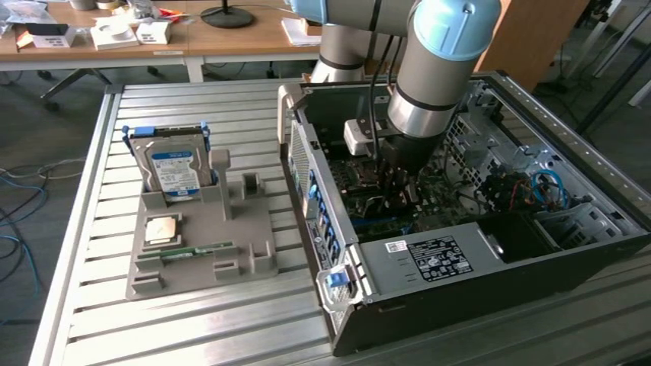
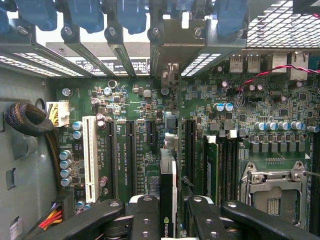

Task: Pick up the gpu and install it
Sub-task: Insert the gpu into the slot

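The arm (image 1: 437,69) reaches down from above into the open case (image 1: 437,313), which lies on its side on the table (image 1: 152,328). Inside the case, the gripper (image 2: 169,220) is partly closed on the gpu (image 2: 168,185): its two black fingers (image 2: 145,215) stand one on each side of the card and press against its faces. The gpu is seen edge-on in the wrist view, thin and dark, standing upright over the motherboard (image 2: 130,100) at the case floor, along the row of expansion slots and a few slots over from the white slot (image 2: 90,157). Its far end points toward the case's rear wall, where the slot covers (image 2: 90,50) and blue latches (image 2: 130,15) sit. Whether its lower edge is seated in a slot or just above it cannot be told.

The CPU socket (image 2: 272,192) lies inside the case on the other side of the card from the white slot. A braided cable bundle (image 2: 27,120) curls along the case wall beyond the white slot. The power supply (image 1: 432,255) with its white label fills the case's near corner.

Outside the case, on the exterior view's left of it, a grey tray (image 1: 194,267) holds a hard drive (image 1: 175,171) standing upright, a square chip (image 1: 161,229) and a green memory stick (image 1: 194,251)
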